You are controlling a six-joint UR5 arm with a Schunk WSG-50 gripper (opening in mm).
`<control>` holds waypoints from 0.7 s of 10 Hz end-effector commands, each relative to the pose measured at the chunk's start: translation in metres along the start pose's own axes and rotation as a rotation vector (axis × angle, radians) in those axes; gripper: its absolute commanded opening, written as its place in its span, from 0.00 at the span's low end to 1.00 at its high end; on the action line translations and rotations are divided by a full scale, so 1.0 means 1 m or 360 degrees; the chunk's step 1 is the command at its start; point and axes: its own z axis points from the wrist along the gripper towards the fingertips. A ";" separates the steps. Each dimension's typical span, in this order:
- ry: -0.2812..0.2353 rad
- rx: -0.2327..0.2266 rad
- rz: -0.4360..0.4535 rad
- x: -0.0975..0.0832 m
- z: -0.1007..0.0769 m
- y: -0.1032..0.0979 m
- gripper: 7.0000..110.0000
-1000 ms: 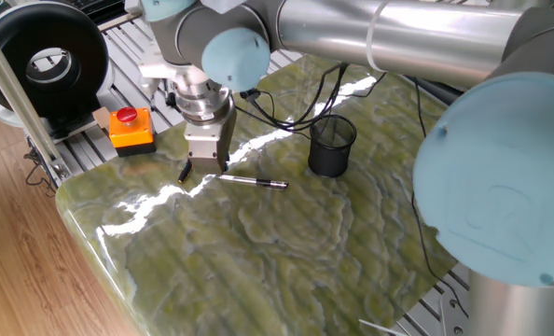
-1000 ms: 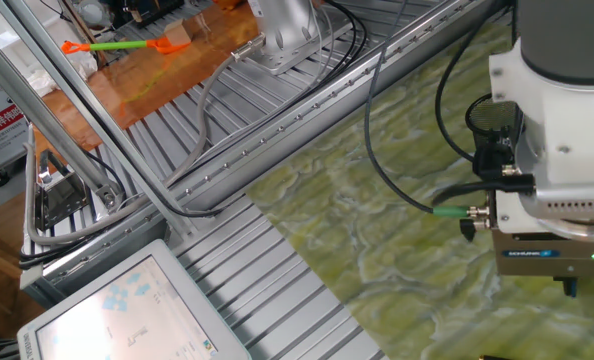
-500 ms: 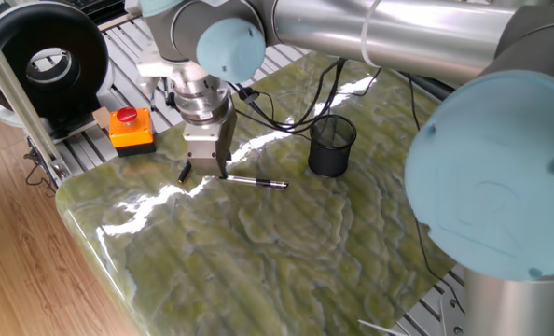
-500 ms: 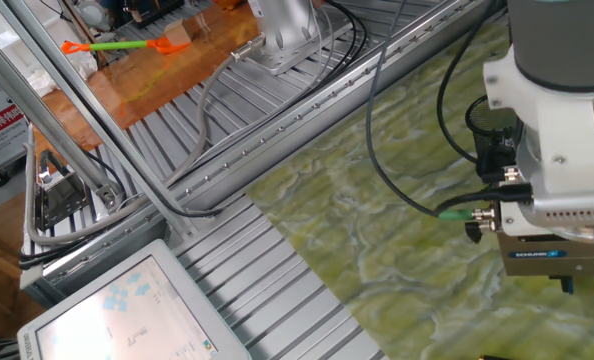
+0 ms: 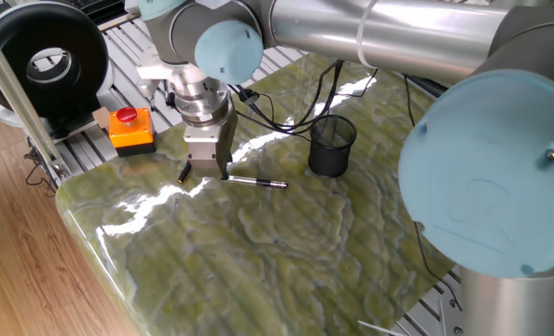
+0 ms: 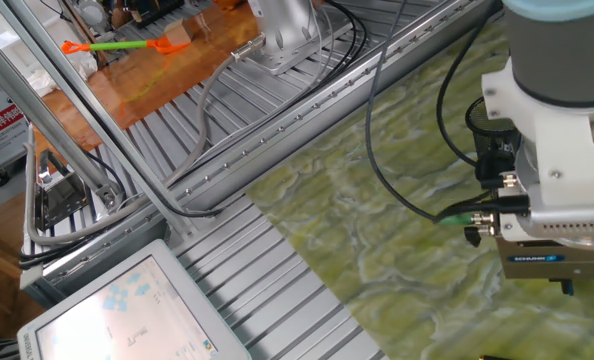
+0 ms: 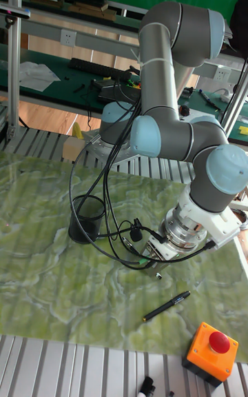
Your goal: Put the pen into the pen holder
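Observation:
The slim pen point(image 5: 255, 181) lies flat on the green marbled table point(image 5: 258, 252), with its left end close to my gripper's right fingertip. My gripper point(image 5: 203, 172) points straight down just left of the pen. It is open and holds nothing. The black mesh pen holder point(image 5: 331, 147) stands upright to the right of the pen, a short gap away. In the tall fixed view the pen point(image 7: 167, 306) lies partly hidden behind the gripper and the pen holder point(image 7: 87, 218) is far to the left. The other fixed view shows only the wrist body, with the fingers cut off.
An orange box with a red button point(image 5: 131, 128) sits on the metal frame just left of the gripper. Black cables point(image 5: 286, 107) loop from the wrist over the table near the holder. The table's edge point(image 5: 81, 210) is close on the left.
The wrist has moved slightly in the other fixed view and the upper arm has shifted a little. The pen and the holder have not moved.

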 end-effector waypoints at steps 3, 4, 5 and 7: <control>-0.0003 -0.0030 0.0043 -0.005 0.007 0.004 0.15; -0.0010 -0.0031 0.0040 -0.006 0.008 0.004 0.15; -0.0005 -0.0025 0.0039 -0.006 0.009 0.003 0.15; -0.0008 -0.0029 0.0035 -0.007 0.009 0.004 0.15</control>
